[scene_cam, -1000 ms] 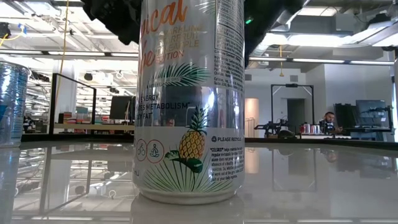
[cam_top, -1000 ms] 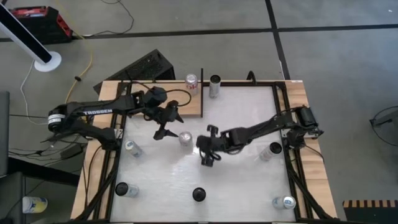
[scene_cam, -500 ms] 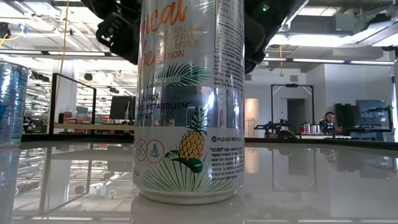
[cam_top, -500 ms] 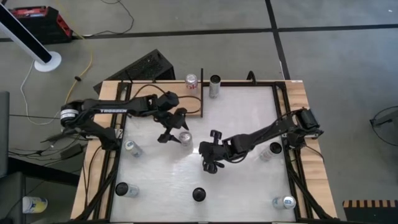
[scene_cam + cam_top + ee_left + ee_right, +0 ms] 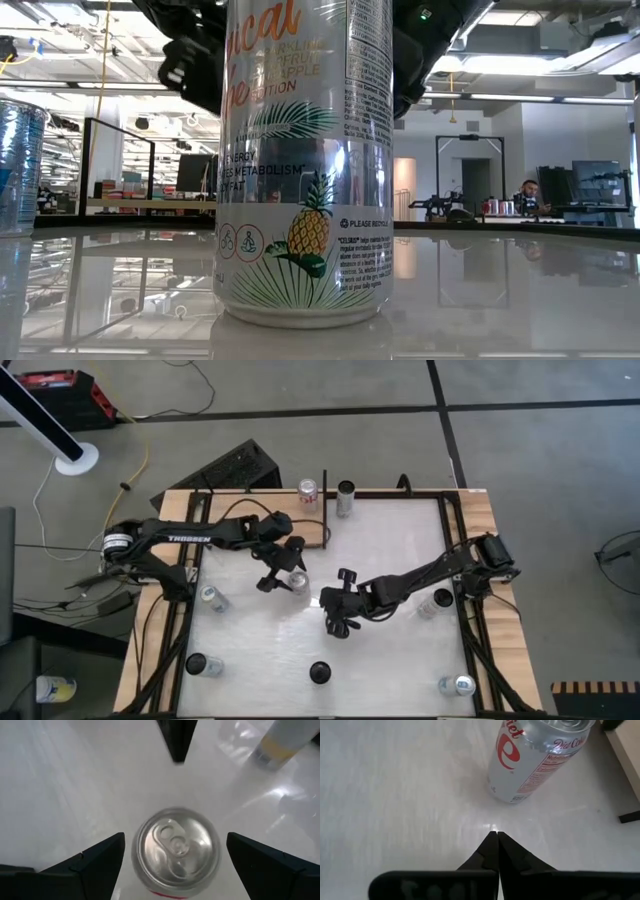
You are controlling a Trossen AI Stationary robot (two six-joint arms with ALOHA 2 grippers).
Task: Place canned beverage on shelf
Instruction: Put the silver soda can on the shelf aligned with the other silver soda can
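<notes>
A silver Diet Coke can point(image 5: 297, 582) stands upright on the white tabletop, a little toward the near side of the pale wooden shelf point(image 5: 305, 528). My left gripper point(image 5: 283, 572) hangs open over the can. In the left wrist view its fingers stand on either side of the can's top point(image 5: 176, 851) without touching it. To the can's right, my right gripper point(image 5: 340, 622) is shut and empty. Its tips point(image 5: 496, 842) point down at the table short of the can point(image 5: 535, 760).
A red-and-white can point(image 5: 308, 492) stands at the shelf's far edge, with a dark-topped one point(image 5: 345, 498) beside it. Other cans stand at the left point(image 5: 212, 598), right point(image 5: 435, 603) and near edge point(image 5: 319, 673). The near-edge can fills the low view point(image 5: 305, 160).
My left gripper has come down and toward the table's right, rolling at the wrist, until its open fingers stand around the Diet Coke can. My right gripper has drawn back a little from the can toward the near edge, still shut.
</notes>
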